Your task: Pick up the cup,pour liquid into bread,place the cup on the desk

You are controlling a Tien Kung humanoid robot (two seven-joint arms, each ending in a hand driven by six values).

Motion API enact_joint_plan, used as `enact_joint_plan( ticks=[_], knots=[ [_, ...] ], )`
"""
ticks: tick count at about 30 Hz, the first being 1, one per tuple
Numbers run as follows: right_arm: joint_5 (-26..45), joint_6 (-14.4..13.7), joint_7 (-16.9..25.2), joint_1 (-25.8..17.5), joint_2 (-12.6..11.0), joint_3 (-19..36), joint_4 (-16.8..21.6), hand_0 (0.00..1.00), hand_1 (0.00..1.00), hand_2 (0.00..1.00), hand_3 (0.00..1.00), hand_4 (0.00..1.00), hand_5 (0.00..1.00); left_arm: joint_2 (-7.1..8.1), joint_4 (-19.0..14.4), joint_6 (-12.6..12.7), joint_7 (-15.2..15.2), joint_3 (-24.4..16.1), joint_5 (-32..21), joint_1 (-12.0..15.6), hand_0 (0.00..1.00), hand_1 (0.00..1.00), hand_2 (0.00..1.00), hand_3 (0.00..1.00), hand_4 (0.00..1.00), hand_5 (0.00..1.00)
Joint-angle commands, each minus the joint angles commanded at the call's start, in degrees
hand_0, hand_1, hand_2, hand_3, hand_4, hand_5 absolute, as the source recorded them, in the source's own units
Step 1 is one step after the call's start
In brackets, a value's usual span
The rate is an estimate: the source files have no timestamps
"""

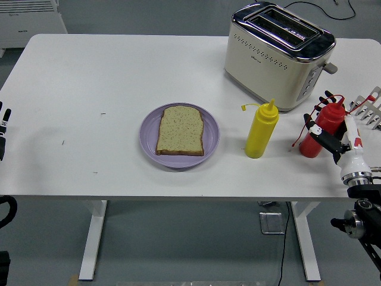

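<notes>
No cup shows. A red squeeze bottle point(318, 132) stands upright near the table's right edge, and a yellow squeeze bottle point(261, 130) stands to its left. A slice of bread point(180, 130) lies on a purple plate point(209, 142) at the table's middle. My right hand point(321, 122) is against the red bottle's right side with its black fingers point(308, 121) spread around the bottle, not closed on it. My left hand point(3, 130) rests at the picture's left edge, fingers straight, holding nothing.
A cream and chrome toaster point(278, 55) stands at the back right, just behind the bottles. A white rack point(370, 110) sits at the right edge beside the red bottle. A black cable point(318, 10) runs behind the toaster.
</notes>
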Motion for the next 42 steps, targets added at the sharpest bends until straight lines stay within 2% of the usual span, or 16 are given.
enact_joint_plan(
  ticks=[15,22,42],
  knots=[
    [-1.25,1.51,-0.2,-3.73,-1.45,2.05,3.07,0.887,0.829,0.93,0.962,0.759,0.204,0.0,0.03,-0.03,0.01,-0.07,0.02,-0.11,0.777,0.73,0.726,0.659,0.522,0.927],
    [-0.76,2.11,-0.15,-5.98,-2.36,3.4,3.7,0.89,0.831,0.931,0.972,0.804,0.234,0.0,0.02,-0.06,0.01,0.03,0.02,-0.26,0.778,0.73,0.726,0.658,0.523,0.926],
    [0.04,3.4,-0.17,-15.73,-6.43,9.91,13.37,0.891,0.834,0.938,0.973,0.814,0.239,0.0,-0.03,0.0,0.01,0.69,0.11,-0.06,0.777,0.73,0.726,0.659,0.523,0.926]
  ],
)
